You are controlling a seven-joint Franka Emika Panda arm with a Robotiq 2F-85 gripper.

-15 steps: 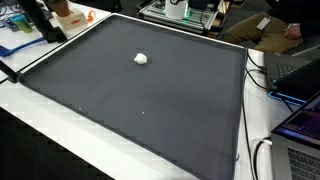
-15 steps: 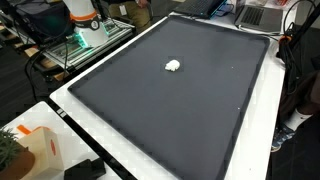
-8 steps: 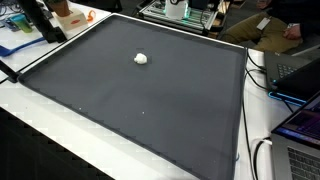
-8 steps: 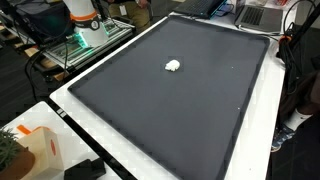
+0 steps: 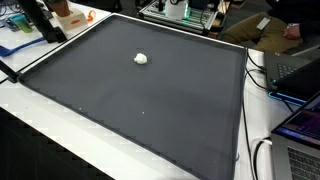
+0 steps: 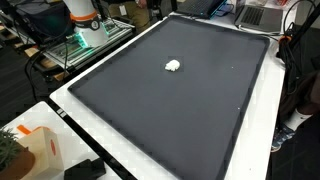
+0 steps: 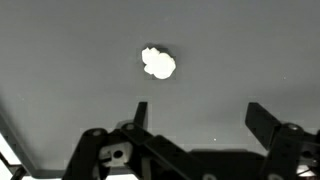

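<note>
My claw (image 7: 200, 120): jaws wide apart, nothing between them, both fingers (image 7: 262, 118) above bare mat.

White lump (image 7: 158, 62): lies on the dark grey mat (image 7: 60, 60), ahead of the claw and clear of it, more in line with one finger than with the gap. In both exterior views it sits alone (image 5: 141, 58) (image 6: 173, 66), well inside the mat's borders (image 5: 150, 115) (image 6: 190, 115).

Axis: slightly longer than wide in the wrist view, running diagonally across the picture. No end reads as a front. Too small in the exterior views to tell.

Look: bright white, knobbly, crumpled outline, matt, soft shadow along one side.
</note>
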